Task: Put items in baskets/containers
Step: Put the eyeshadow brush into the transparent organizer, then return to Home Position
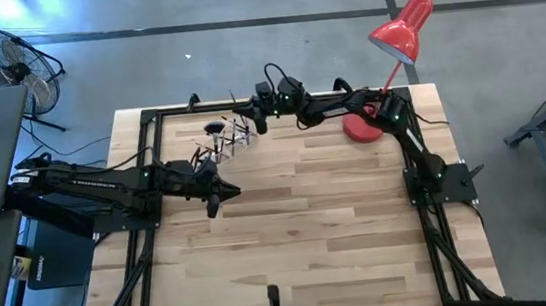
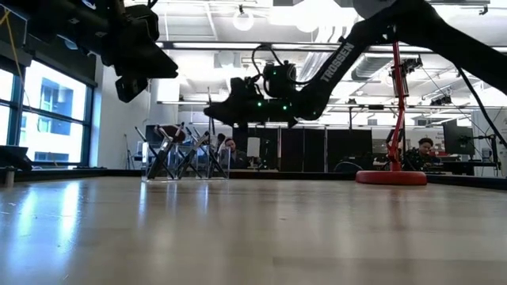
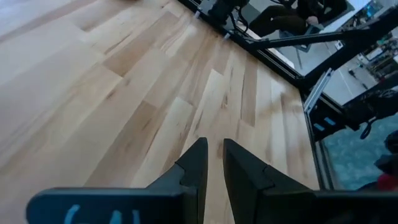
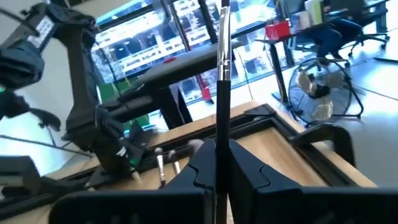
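A small clear container stands at the table's far left, with several slim dark brushes leaning in it, heads up. My right gripper reaches level from the right. It hovers just beyond the container and is shut on one more brush. My left gripper waits above the bare table nearer the front, a narrow gap between its fingers and nothing in it. My right gripper pinches the brush's thin handle between its two fingers. The fingers come level from the table's right and lie across the handle. The brush stands roughly upright, clear of the table, its lower end in the container's mouth.
A red desk lamp stands with its round base on the table's far right. A black frame rail runs along the far edge. Bare wood lies across the middle and the near half.
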You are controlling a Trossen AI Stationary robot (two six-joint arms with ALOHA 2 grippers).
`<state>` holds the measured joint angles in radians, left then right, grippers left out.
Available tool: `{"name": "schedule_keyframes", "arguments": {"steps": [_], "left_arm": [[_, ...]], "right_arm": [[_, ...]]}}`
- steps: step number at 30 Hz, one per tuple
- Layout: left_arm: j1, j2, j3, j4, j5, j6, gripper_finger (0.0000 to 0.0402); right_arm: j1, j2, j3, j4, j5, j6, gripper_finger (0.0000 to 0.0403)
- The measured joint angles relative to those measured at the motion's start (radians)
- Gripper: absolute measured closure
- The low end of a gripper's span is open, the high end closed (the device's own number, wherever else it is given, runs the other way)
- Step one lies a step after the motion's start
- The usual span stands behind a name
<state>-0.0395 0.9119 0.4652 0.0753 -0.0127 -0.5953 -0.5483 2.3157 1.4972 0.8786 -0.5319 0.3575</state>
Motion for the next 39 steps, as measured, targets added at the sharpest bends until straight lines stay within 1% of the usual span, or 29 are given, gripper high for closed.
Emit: {"name": "schedule_keyframes", "arguments": {"steps": [3, 6, 12, 16, 22, 26, 35, 37, 39], "left_arm": [[0.000, 0.000, 0.000, 0.000, 0.000, -0.016, 0.0353], [0.000, 0.000, 0.000, 0.000, -0.003, -0.016, 0.0353], [0.000, 0.000, 0.000, 0.000, -0.004, -0.019, 0.0353], [0.000, 0.000, 0.000, 0.000, -0.005, -0.018, 0.0353], [0.000, 0.000, 0.001, 0.000, -0.006, -0.018, 0.0354], [0.000, 0.000, 0.001, 0.000, -0.008, -0.021, 0.0354], [0.000, 0.000, 0.001, -0.007, -0.011, -0.038, 0.0354], [0.000, 0.000, 0.001, -0.027, -0.024, -0.038, 0.0354], [0.000, 0.000, 0.001, -0.056, -0.031, -0.037, 0.0354]], "right_arm": [[-0.003, 0.000, 0.000, -0.026, 0.012, -0.002, 0.0393], [0.012, 0.000, 0.000, -0.057, 0.050, -0.049, 0.0390], [0.029, 0.000, 0.000, -0.076, 0.125, -0.059, 0.0387], [0.028, 0.000, 0.000, -0.082, 0.125, -0.070, 0.0386], [0.025, 0.000, 0.000, -0.103, 0.120, -0.023, 0.0358], [0.025, 0.000, 0.000, -0.104, 0.120, -0.022, 0.0344], [0.025, 0.000, 0.000, -0.104, 0.121, -0.023, 0.0337], [0.025, 0.000, 0.000, -0.103, 0.103, -0.021, 0.0337], [0.022, -0.008, -0.001, -0.100, 0.049, -0.017, 0.0339]]}}
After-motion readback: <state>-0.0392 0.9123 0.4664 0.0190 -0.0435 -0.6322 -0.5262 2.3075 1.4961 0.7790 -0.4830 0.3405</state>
